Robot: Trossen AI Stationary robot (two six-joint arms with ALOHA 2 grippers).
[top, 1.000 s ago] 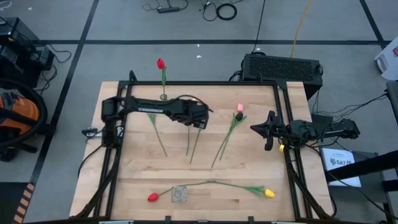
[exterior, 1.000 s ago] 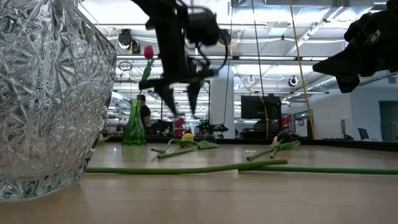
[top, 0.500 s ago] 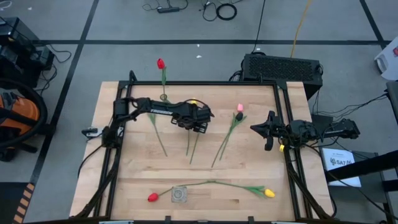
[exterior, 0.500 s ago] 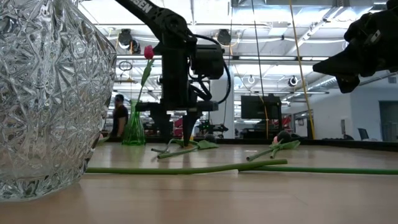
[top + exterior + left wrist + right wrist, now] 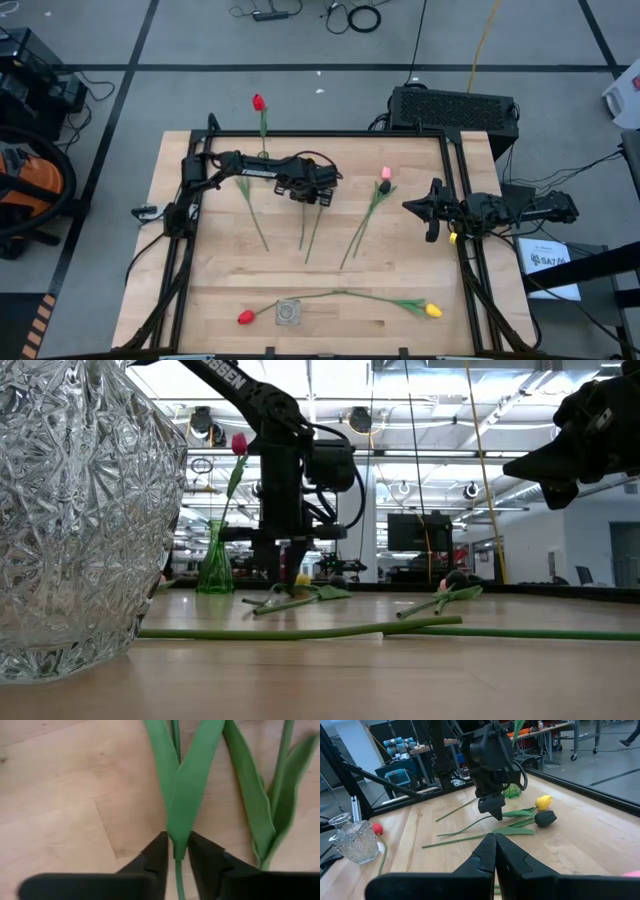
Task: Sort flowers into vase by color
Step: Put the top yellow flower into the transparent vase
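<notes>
With left gripper (image 5: 175, 851) nipped nearly closed on a tulip stem (image 5: 178, 875) just below its leaves (image 5: 187, 785), near the green vase (image 5: 214, 560), lift slowly, straight up, keeping neighbouring stems undisturbed.

The surface (image 5: 400, 270) is pale wood with visible grain, smooth and faintly satin; the flowers (image 5: 187, 785) have matt green leaves like cloth or soft plastic, with slender smooth stems; the yellow head (image 5: 543, 801) looks slightly glossy, the dark head (image 5: 545, 818) dull; the near vase (image 5: 75, 510) is clear cut glass, deeply faceted and sparkling; the far vase (image 5: 214, 565) is smooth green glass; the left end effector (image 5: 175, 857) has matt black fingers (image 5: 155, 857), plastic by the look; the frame (image 5: 458, 170) round the surface is matt black metal.
</notes>
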